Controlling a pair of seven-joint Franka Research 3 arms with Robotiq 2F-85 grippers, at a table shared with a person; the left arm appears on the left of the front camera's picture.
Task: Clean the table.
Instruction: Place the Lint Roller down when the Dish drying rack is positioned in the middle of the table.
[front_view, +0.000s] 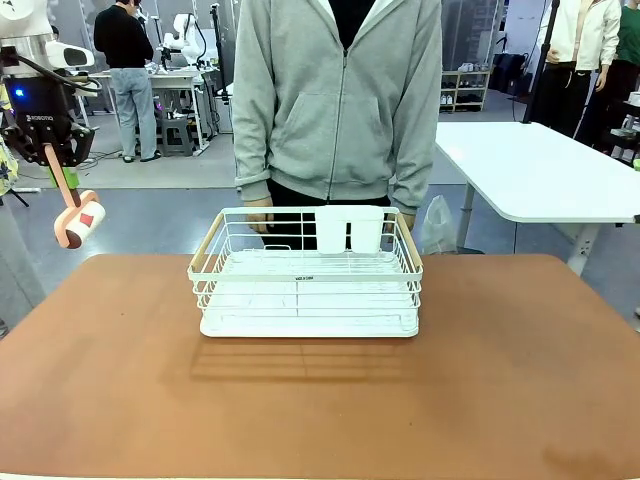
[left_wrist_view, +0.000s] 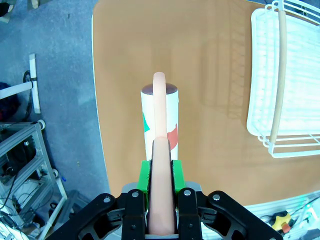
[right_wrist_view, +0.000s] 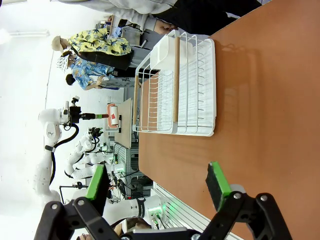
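Observation:
The reddish-brown table (front_view: 320, 400) stretches across the front view. Above and beyond its far left corner, my left gripper (front_view: 60, 170) is shut on the peach handle of a lint roller (front_view: 80, 225), whose white head with a red mark hangs in the air. From the left wrist, the roller (left_wrist_view: 160, 117) points down over the table's (left_wrist_view: 200, 75) left edge, its handle clamped between the green pads (left_wrist_view: 144, 176). My right gripper (right_wrist_view: 156, 182) is open with nothing between its pads, hovering above the table (right_wrist_view: 260, 125).
A white wire rack (front_view: 305, 275) with wooden handles stands mid-table toward the far side, a white cup holder (front_view: 350, 228) on its back rim. A person in a grey hoodie (front_view: 335, 100) stands right behind it. A white-topped table (front_view: 540, 170) lies at the back right.

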